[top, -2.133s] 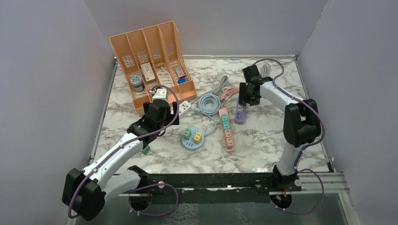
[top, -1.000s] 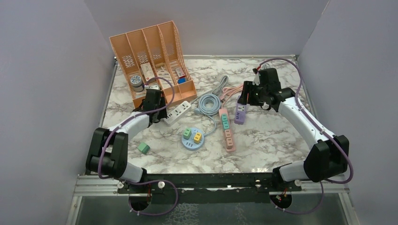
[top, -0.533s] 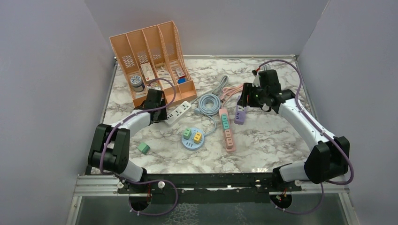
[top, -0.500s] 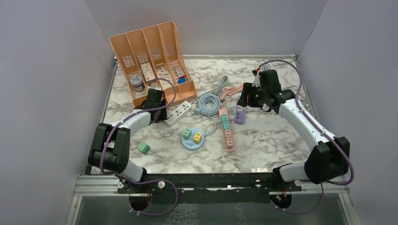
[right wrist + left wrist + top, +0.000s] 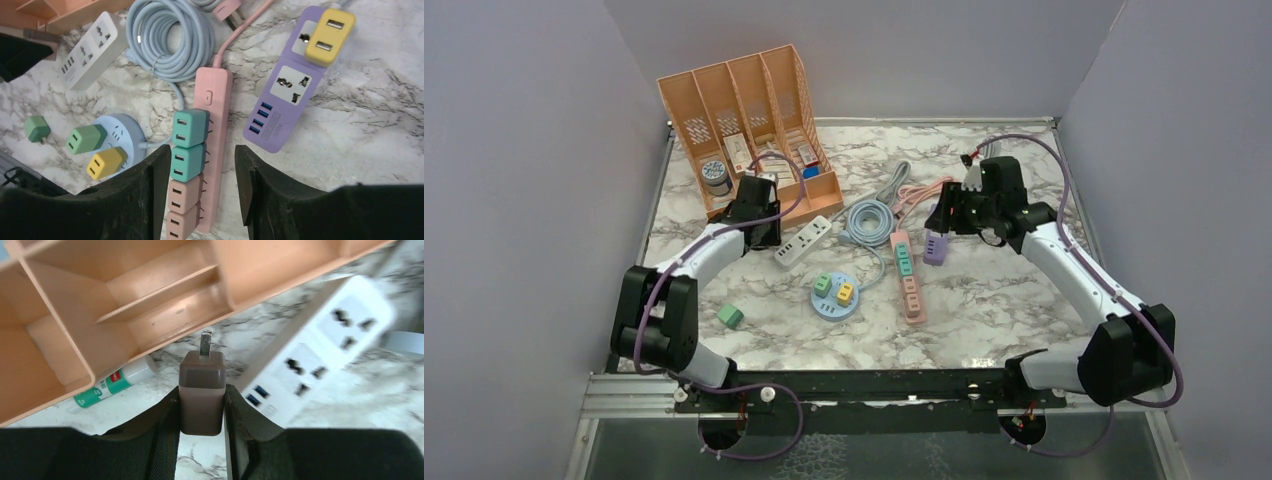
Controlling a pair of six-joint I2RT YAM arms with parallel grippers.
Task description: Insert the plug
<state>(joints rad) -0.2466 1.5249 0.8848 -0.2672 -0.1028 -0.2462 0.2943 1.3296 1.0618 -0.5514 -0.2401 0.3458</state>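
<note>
Two claws in view. Left claw (image 5: 201, 396) is pinching a brown plug (image 5: 202, 374) btwn its fingers (image 5: 162, 435), metal prong end pointing away from the wrist toward the orange file rack (image 5: 150, 300). So the plug is in the left claw's grip, near the rack's low front wall, w/ a white power strip (image 5: 325, 345) just to its right, not touching. Glue stick (image 5: 112, 386) lies at the rack's foot, left of the plug.

Right claw (image 5: 202, 160) is spread, nothing btwn the jaws. It hangs over a pink power strip (image 5: 214, 100) that carries two teal plugs (image 5: 189, 127). Purple strip (image 5: 287, 100) lies beside the pink one, w/ a yellow plug (image 5: 330, 30) at its far end. Coiled blue cable (image 5: 170, 42) sits btwn the white and pink strips. Small green plug (image 5: 36, 128) lies loose on the marble table (image 5: 360, 130), near a round blue hub (image 5: 125, 131).
</note>
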